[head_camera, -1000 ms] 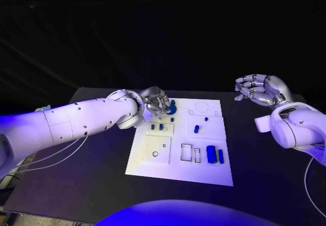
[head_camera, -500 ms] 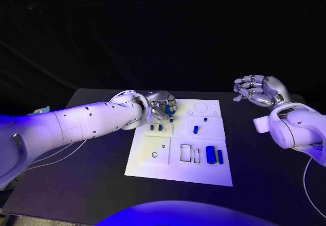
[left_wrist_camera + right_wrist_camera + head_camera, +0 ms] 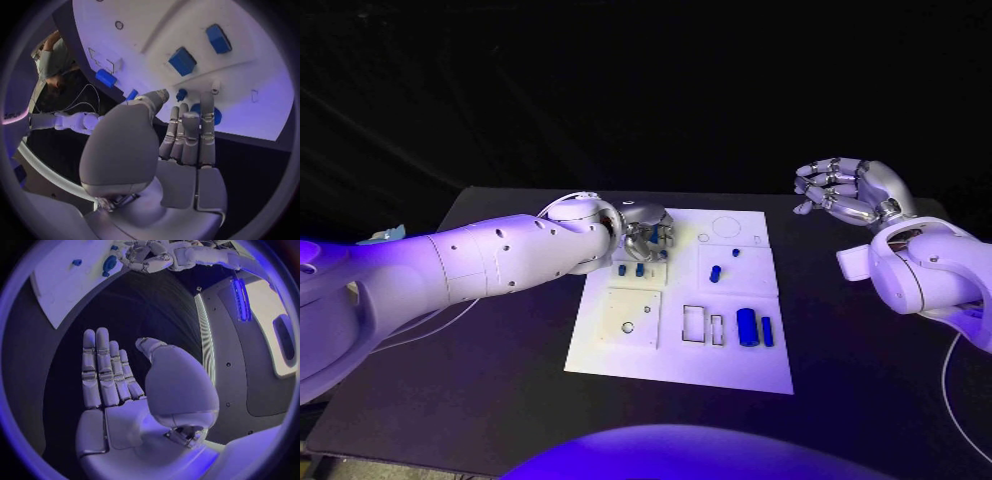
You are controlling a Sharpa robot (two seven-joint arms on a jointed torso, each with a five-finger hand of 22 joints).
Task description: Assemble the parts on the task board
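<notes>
Left robot hand (image 3: pixel 643 232) hangs low over the far left corner of the flat white plastic task board (image 3: pixel 684 355), which lies in the middle of the black worktop (image 3: pixel 473 390). From the left wrist camera its silver fingers (image 3: pixel 187 135) are partly bent, one more than the rest, and nothing is in them, so this robot hand is partly open. The fingertips reach down to a round blue disc part (image 3: pixel 214 115) sitting on the board, but I cannot tell if they touch it. I think the robot hand is there to press or turn that piece into its spot. Two small blue block parts (image 3: pixel 630 269) stand close by, and long blue bar parts (image 3: pixel 749 327) lie nearer the robot. Right robot hand (image 3: pixel 849 193) is held up off to the side, well away from the board, open and holding nothing, likely waiting out of the way
</notes>
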